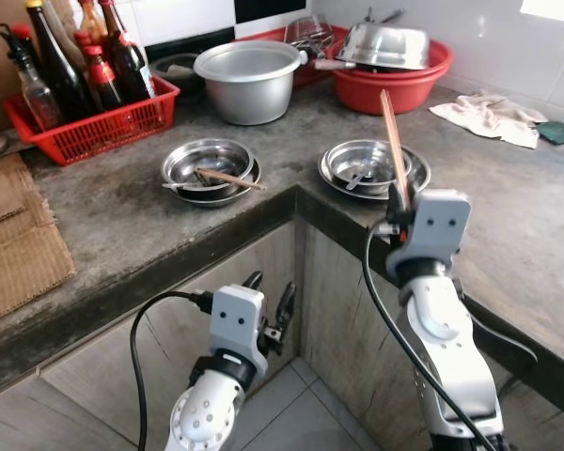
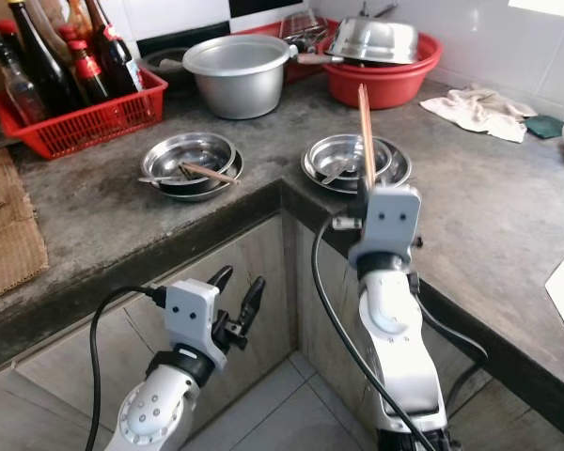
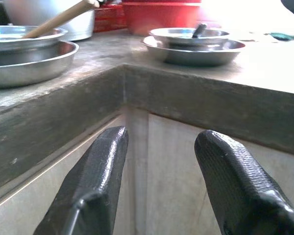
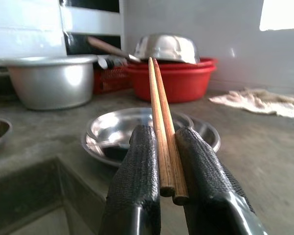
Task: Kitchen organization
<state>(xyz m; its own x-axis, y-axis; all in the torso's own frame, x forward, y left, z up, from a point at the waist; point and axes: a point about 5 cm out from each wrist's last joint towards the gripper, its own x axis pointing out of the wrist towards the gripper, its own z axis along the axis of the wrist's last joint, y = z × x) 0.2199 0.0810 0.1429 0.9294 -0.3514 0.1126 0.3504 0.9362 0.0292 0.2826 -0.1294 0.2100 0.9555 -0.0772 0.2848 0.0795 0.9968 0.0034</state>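
Note:
My right gripper is shut on a pair of wooden chopsticks, which stick up and forward over the counter's inner corner. Just beyond the chopsticks sits the right steel bowl on its plate, with a spoon lying in it. The left steel bowl on its plate holds another pair of chopsticks. My left gripper hangs open below the counter edge, in front of the cabinet, holding nothing; its fingers point forward at the counter lip.
A red basket of bottles stands at the back left. A big aluminium pot and a red basin with steel dishes are behind the bowls. A cloth lies at the right. A flattened piece of cardboard lies on the left counter.

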